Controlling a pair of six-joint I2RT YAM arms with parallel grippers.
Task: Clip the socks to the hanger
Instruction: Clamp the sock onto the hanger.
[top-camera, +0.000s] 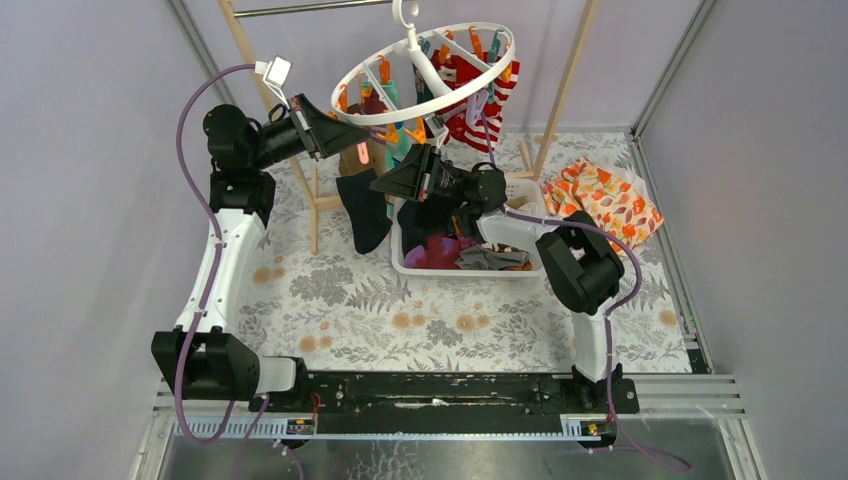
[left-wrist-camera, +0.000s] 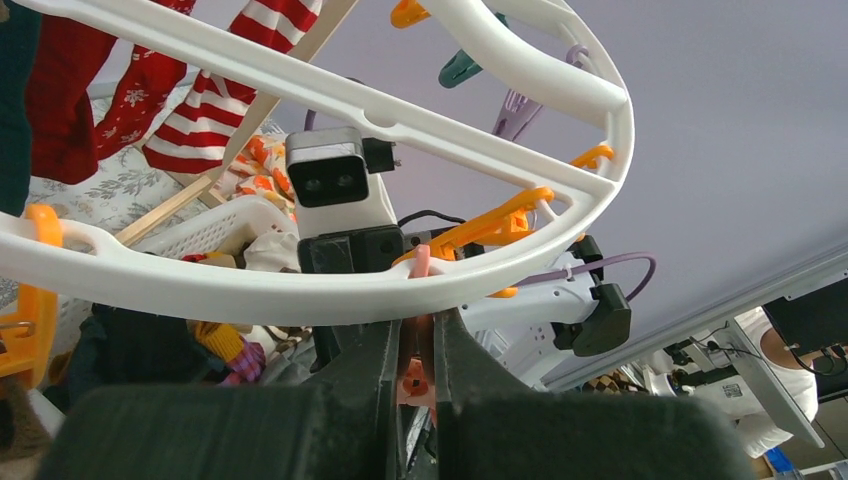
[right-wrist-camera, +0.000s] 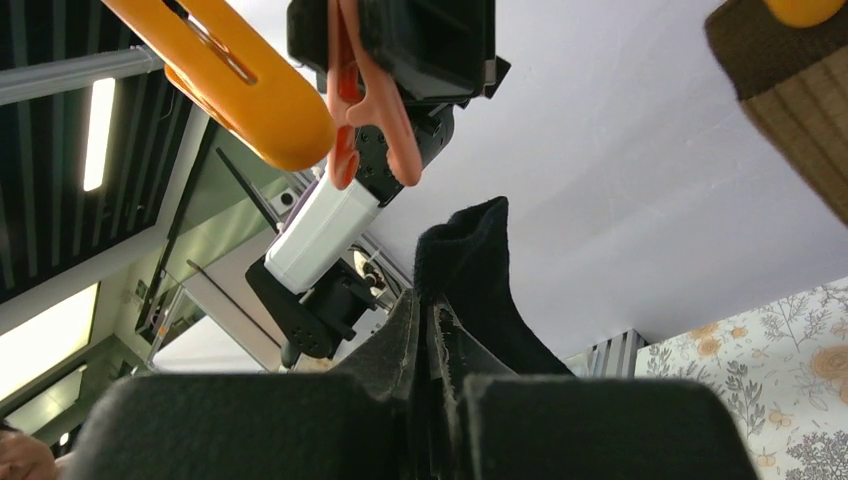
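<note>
White plastic hanger, ring-shaped w/ orange and teal clips, hangs tilted from wooden pole frame at far side of counter. Left tool is pressed onto a salmon-pink clip at the ring's near rim. Right tool pinches top edge of a black sock just below that clip, near an orange clip. Red-and-white striped socks and a tan sock hang from hanger. More socks fill white basket below. Orange-patterned cloth lies to basket's right
</note>
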